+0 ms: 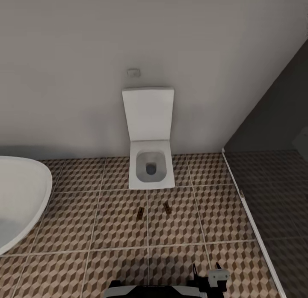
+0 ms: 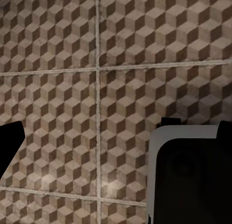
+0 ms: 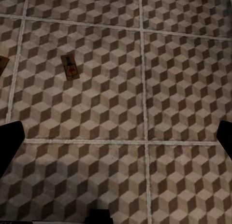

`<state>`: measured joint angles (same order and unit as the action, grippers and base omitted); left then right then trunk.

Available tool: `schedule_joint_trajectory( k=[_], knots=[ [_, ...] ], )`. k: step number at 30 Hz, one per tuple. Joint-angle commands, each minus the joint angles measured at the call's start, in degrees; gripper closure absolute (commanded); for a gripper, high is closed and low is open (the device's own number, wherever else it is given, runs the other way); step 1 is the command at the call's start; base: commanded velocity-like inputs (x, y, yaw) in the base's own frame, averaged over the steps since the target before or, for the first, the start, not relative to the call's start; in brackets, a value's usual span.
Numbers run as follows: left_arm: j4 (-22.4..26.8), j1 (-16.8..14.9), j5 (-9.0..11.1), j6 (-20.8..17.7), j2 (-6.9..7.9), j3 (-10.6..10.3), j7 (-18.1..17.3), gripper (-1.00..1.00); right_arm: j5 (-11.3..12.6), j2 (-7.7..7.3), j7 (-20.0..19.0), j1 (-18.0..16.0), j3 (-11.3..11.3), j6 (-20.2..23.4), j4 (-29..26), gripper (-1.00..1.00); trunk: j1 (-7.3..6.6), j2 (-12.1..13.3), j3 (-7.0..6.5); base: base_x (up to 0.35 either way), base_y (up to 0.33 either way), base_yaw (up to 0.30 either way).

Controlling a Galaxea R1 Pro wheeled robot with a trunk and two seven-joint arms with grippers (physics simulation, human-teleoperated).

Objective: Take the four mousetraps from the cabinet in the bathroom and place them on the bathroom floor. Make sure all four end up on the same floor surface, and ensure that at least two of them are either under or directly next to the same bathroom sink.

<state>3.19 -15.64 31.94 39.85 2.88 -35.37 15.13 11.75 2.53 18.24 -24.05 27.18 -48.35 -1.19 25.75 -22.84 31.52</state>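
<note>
Two mousetraps lie flat on the cube-patterned bathroom floor (image 1: 107, 229) just in front of the toilet, one (image 1: 140, 212) slightly left of the other (image 1: 167, 208). The right wrist view looks down on one mousetrap (image 3: 70, 67), with a second (image 3: 2, 64) cut by the picture's edge. My right gripper (image 3: 116, 147) hangs open over bare tiles, well above the floor and holding nothing. My left gripper (image 2: 116, 142) is also open and empty over the tiles, beside my own white and black body (image 2: 188, 180). The cabinet and the sink are out of view.
A white toilet (image 1: 149, 161) with its lid up stands against the grey wall. The rim of a white oval bathtub (image 1: 21, 204) curves in at the left. At the right, a pale strip (image 1: 252, 221) borders the darker grey shaded floor (image 1: 282, 204).
</note>
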Motion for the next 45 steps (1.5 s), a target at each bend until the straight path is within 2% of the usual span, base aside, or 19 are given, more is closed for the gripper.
schedule_joint_trajectory(
  k=[1, 45],
  knots=[
    [0.06, 0.0, 0.14, 0.05, 0.02, -0.49, 0.42, -1.0, 0.47, 0.02, 0.16, -0.03, 0.5, -0.17, 0.05, -1.0, 0.03, -0.08, -0.03, 0.0, 0.0, 0.0],
    [-0.72, 0.0, 0.14, 0.05, -0.51, -0.49, 0.42, -1.0, 0.47, 0.02, 0.13, 0.01, 0.5, -0.16, 0.06, -1.0, 0.03, -0.08, -4.1, 0.0, 0.0, 0.0]
  ],
)
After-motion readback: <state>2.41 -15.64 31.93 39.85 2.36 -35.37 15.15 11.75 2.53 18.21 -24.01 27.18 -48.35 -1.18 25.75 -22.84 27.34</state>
